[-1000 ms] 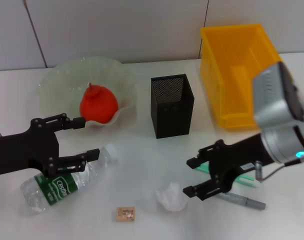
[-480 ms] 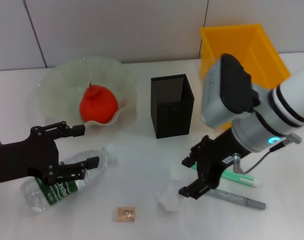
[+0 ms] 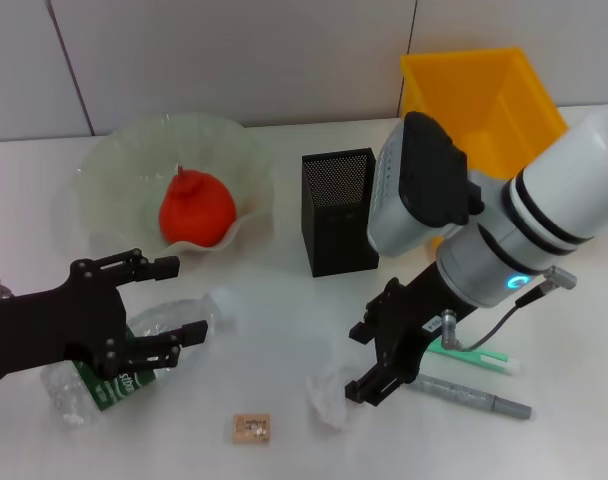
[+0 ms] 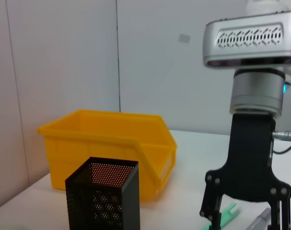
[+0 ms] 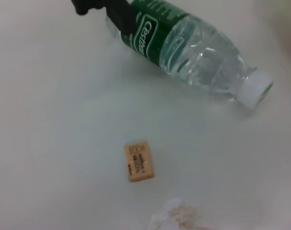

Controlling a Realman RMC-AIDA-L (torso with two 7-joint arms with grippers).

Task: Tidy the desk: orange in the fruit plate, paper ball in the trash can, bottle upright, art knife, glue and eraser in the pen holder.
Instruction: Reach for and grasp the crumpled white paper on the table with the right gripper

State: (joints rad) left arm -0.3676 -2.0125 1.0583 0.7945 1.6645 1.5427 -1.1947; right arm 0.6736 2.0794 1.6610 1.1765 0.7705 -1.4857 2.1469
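1. On the clear plastic water bottle [image 5: 193, 45] lying on its side, I read white lettering on the green wrap label [image 5: 157, 21]. In the right wrist view it begins "Cest"; the rest curves out of view around the bottle.
2. In the head view I see the same green label [image 3: 119, 385] with white script, partly covered by the left gripper [image 3: 169, 300], and I cannot read it there.
3. The small tan rectangular eraser [image 5: 139, 161] carries dark print on its top face, too small for me to read.
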